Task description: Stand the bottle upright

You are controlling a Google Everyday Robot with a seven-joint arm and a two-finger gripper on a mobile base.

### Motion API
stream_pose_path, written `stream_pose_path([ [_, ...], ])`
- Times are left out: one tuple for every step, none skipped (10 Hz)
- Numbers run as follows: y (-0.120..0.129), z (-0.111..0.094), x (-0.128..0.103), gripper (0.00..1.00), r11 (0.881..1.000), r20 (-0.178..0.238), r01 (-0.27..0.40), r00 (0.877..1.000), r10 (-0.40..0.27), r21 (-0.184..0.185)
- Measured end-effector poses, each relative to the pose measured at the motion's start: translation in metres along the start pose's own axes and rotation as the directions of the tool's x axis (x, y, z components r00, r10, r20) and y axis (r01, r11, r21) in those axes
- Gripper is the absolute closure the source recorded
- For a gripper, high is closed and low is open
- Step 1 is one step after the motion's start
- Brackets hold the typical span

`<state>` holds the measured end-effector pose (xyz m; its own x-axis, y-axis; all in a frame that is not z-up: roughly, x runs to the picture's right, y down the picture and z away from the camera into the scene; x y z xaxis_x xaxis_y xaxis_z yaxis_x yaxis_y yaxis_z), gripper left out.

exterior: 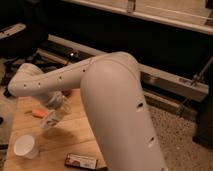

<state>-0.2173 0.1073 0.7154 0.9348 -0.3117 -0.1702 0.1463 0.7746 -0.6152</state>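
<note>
My gripper hangs tilted well above the wooden table point(75, 135), fingers pointing down-left, with its shadow on the wood below it. My gripper point(59, 103) is at the end of the white arm point(65, 80), and the wrist hides most of it.
An orange carrot point(37, 113) lies just left of the gripper. A white paper cup point(25, 146) stands at the front left. A dark flat packet point(80, 161) lies at the front edge. My big white upper arm point(120, 115) covers the table's right side.
</note>
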Motion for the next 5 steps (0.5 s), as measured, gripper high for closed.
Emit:
stream_pose_path([
  [0.006, -0.007, -0.034, 0.78, 0.999, 0.086, 0.048, 0.995, -0.046, -0.021],
  [0.008, -0.013, -0.053, 0.78, 0.996, 0.13, 0.09, 0.988, -0.086, -0.022],
  [0.004, -0.018, -0.057, 0.78, 0.993, 0.132, 0.122, 0.984, -0.12, -0.002],
  [-0.003, -0.021, -0.051, 0.78, 0.99, 0.102, 0.137, 0.985, -0.139, 0.027],
  [-0.016, -0.029, -0.033, 0.78, 0.986, 0.031, 0.147, 0.988, -0.149, 0.081],
])
